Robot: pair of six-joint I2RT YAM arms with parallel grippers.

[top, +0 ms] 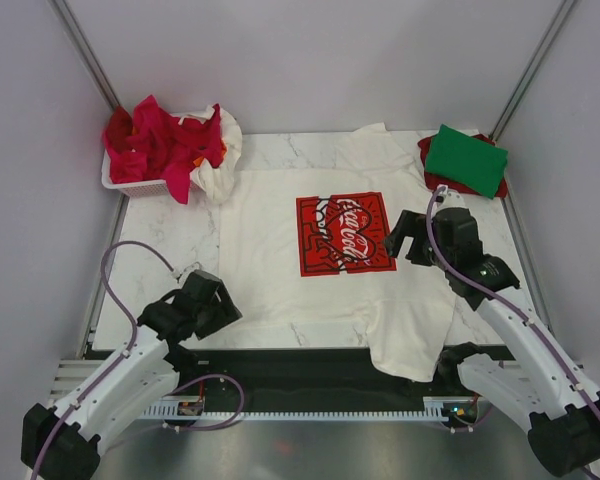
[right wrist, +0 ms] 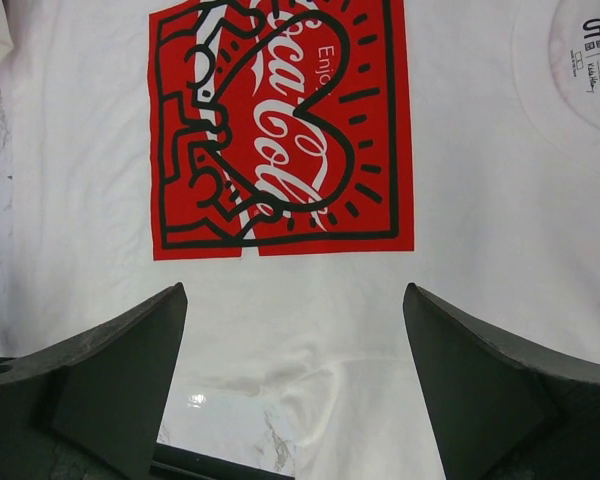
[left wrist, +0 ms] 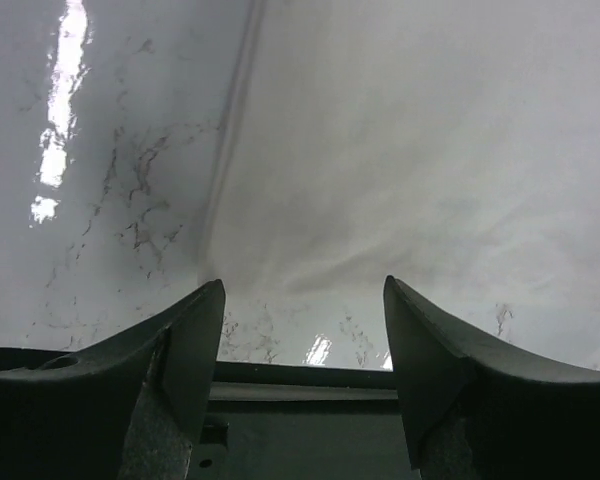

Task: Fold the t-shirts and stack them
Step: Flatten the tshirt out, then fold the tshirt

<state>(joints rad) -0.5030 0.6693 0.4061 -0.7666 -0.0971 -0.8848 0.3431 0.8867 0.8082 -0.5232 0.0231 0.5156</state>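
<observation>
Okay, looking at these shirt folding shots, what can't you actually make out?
Top view: red t-shirts bunched in the white basket, count unclear.
Top view: green t-shirt covers most of the red t-shirt below.
Right wrist view: neck label on the Coca-Cola t-shirt, print too small.

Your stock: left arm [top: 115,385] and right arm [top: 528,340], white shells with black joints and black wrist heads. One purple cable [top: 107,268] along each. Fingers [left wrist: 185,345]: dark grey, matte, wedge-shaped, two per wrist.
</observation>
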